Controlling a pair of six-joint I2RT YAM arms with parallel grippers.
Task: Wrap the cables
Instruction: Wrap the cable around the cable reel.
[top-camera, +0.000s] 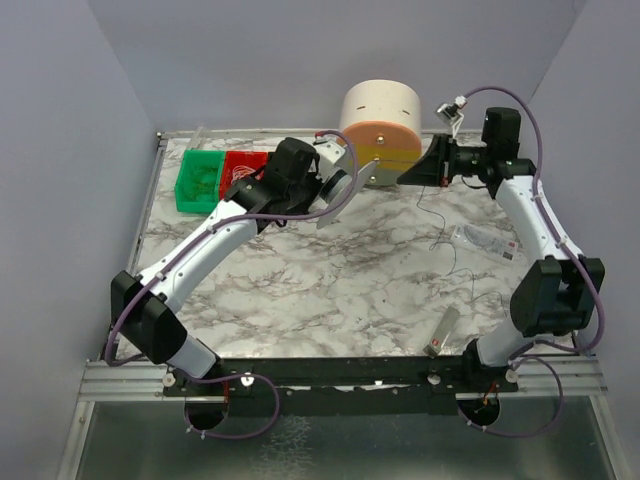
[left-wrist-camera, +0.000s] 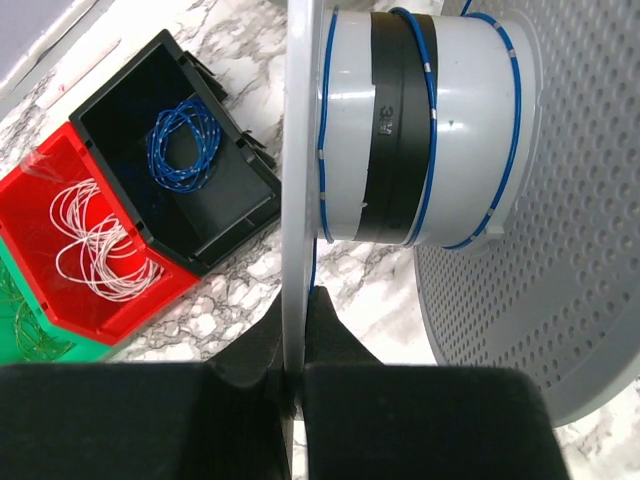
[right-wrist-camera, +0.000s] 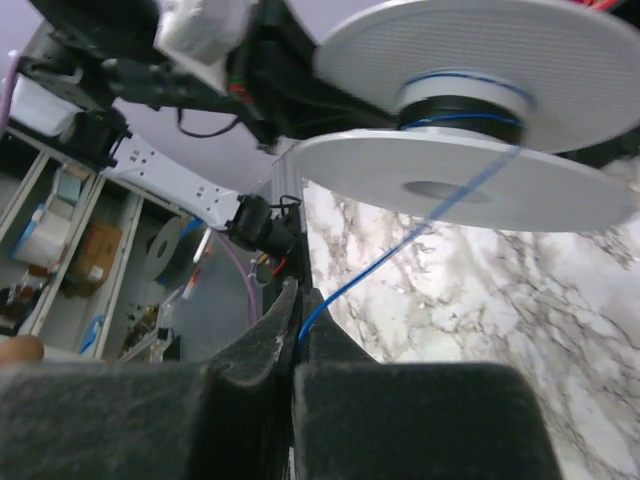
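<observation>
The cable is a thin wire, blue in the wrist views and dark in the top view, where its slack trails over the marble table. A few turns lie on the core of a white spool with perforated flanges. My left gripper is shut on the edge of one flange and holds the spool above the table at the back. My right gripper is shut on the wire just right of the spool. The wire runs taut from it up to the spool.
A large cream and orange cylinder stands behind the spool. Green and red bins sit at the back left. A black bin holds a blue coil; the red bin holds white coils. A plastic bag lies at the right.
</observation>
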